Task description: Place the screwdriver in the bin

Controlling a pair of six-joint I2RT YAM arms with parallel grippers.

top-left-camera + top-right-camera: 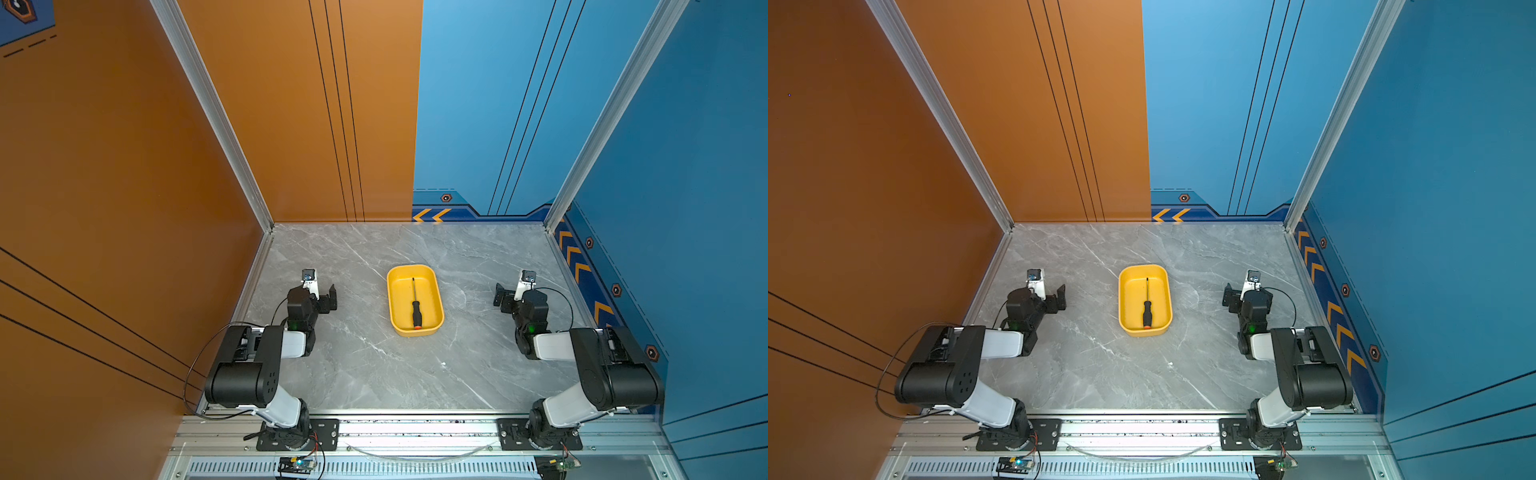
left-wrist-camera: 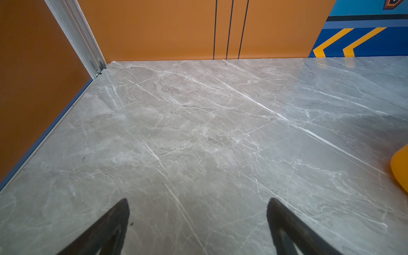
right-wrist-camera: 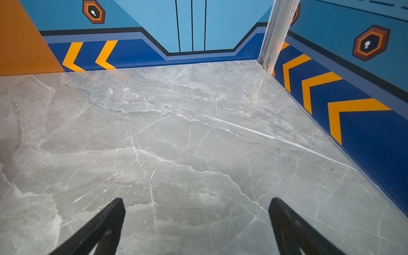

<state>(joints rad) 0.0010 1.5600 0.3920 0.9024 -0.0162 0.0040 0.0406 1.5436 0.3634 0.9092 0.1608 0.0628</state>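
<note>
The yellow bin [image 1: 400,297] [image 1: 1130,297] stands mid-table in both top views. Inside it lies the screwdriver [image 1: 416,309] [image 1: 1147,311], with its thin shaft pointing to the back wall and its orange-red cap at the near wall. My left gripper [image 1: 330,298] [image 1: 1061,297] hovers left of the bin, open and empty; in the left wrist view [image 2: 198,199] only marble shows between its fingers, and a corner of the bin [image 2: 400,167] sits at the picture's edge. Off to the bin's right, my right gripper [image 1: 498,295] [image 1: 1227,296] [image 3: 197,199] is open and empty too.
An orange wall [image 1: 124,187] closes the left side and a blue wall [image 1: 685,208] the right, with aluminium posts [image 1: 552,220] in the back corners. A metal rail [image 1: 415,428] with both arm bases runs along the front edge.
</note>
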